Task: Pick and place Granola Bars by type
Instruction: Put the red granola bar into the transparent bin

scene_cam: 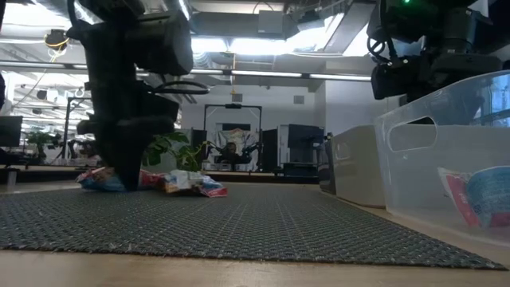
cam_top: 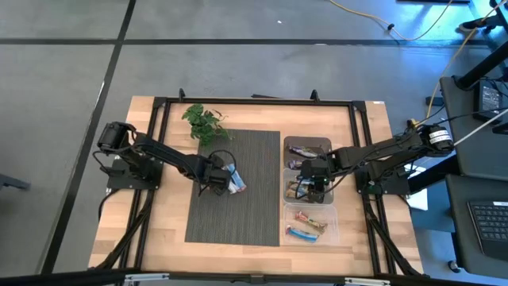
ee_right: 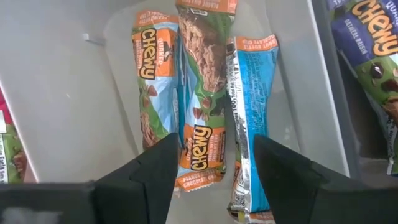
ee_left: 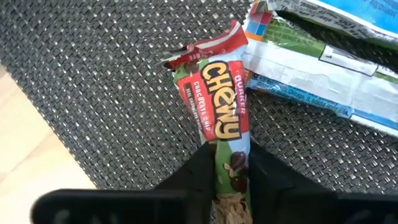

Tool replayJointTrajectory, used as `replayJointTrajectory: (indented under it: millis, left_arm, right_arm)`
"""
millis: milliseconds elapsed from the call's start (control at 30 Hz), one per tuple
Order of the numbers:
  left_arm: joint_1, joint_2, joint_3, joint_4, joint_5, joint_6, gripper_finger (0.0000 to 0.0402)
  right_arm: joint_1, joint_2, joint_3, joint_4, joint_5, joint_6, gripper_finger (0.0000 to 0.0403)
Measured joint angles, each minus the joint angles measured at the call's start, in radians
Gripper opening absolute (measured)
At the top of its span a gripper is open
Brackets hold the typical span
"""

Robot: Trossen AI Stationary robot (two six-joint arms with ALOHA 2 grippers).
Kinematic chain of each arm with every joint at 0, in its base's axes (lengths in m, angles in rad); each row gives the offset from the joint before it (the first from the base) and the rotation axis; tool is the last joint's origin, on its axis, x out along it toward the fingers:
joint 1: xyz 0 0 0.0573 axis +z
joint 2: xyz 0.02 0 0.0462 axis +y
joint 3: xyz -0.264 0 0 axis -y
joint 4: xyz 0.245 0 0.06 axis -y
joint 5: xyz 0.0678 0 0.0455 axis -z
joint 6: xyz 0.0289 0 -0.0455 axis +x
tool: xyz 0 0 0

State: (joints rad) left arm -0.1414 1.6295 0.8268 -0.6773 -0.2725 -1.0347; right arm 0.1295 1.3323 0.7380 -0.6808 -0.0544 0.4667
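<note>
On the dark woven mat (cam_top: 234, 187) lie a red-wrapped granola bar (ee_left: 214, 102) and a few blue-white bars (ee_left: 323, 74), also visible in the low view (scene_cam: 191, 185). My left gripper (cam_top: 217, 176) is down on the mat and shut on the red bar. My right gripper (ee_right: 211, 177) is open above the middle bin (cam_top: 295, 193). Its fingers stand on either side of the orange-tan bars (ee_right: 202, 93) lying on the bin's floor and touch none of them. A purple bar (ee_right: 373, 37) lies in the neighbouring bin. My left gripper pinches the red bar between its two fingers near one end (ee_left: 231, 168), the fingers running along the bar's length. They come from above, slanting down. The bar's other end (ee_left: 205, 53) rests on the mat beside the blue-white bars.
Three bins stand in a row along the mat's right side: the far one (cam_top: 305, 148) with purple bars, the middle one with orange, the near one (cam_top: 329, 232) with red and blue bars. A green plant sprig (cam_top: 205, 123) lies at the mat's far left corner.
</note>
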Motion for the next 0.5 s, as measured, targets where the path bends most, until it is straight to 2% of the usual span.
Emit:
replayJointTrajectory:
  millis: [133, 333, 500]
  left_arm:
    - [0.000, 0.001, 0.008, -0.007, 0.004, 0.019, 0.0045]
    - [0.000, -0.012, 0.052, -0.023, 0.001, 0.069, 0.0052]
    - [-0.008, -0.051, 0.083, -0.032, -0.071, 0.080, 0.0049]
  right_arm:
    - [0.000, 0.000, 0.001, 0.002, 0.000, 0.000, 0.0210]
    - [0.000, 0.000, 0.036, 0.003, 0.001, -0.007, 0.0210]
    - [0.000, 0.000, 0.058, 0.061, 0.014, -0.053, 0.0210]
